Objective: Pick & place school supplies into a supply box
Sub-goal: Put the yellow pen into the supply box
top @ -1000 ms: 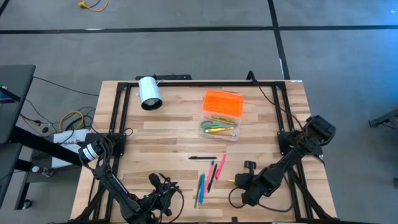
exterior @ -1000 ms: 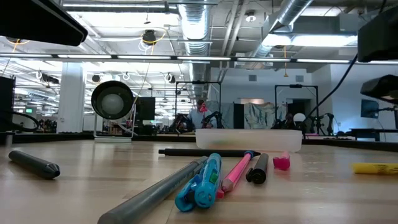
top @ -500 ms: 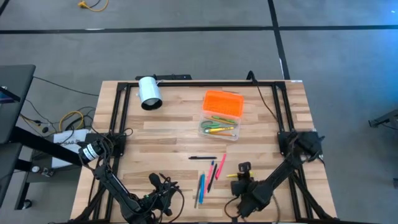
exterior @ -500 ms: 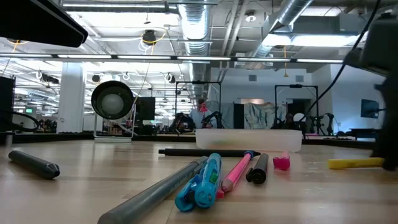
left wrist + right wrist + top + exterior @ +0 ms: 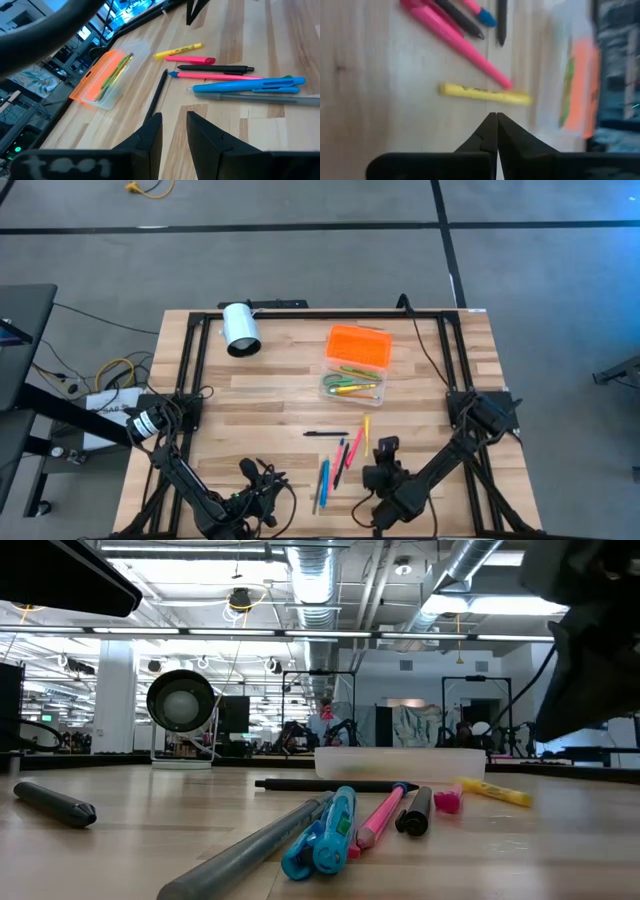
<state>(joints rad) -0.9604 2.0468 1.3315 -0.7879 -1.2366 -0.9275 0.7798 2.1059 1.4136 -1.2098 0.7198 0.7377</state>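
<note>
Right gripper [image 5: 384, 446], clenched empty, nudged yellow marker [image 5: 366, 426] toward the pens; next: open, grasp it, carry to supply box [image 5: 355, 365].

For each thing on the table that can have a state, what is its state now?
supply box: open, orange lid folded back, some supplies inside
yellow highlighter: lying loose on the table, outside the box
right gripper: shut, empty, next to the yellow highlighter
left gripper: slightly open, empty, waiting at the table's near edge
</note>
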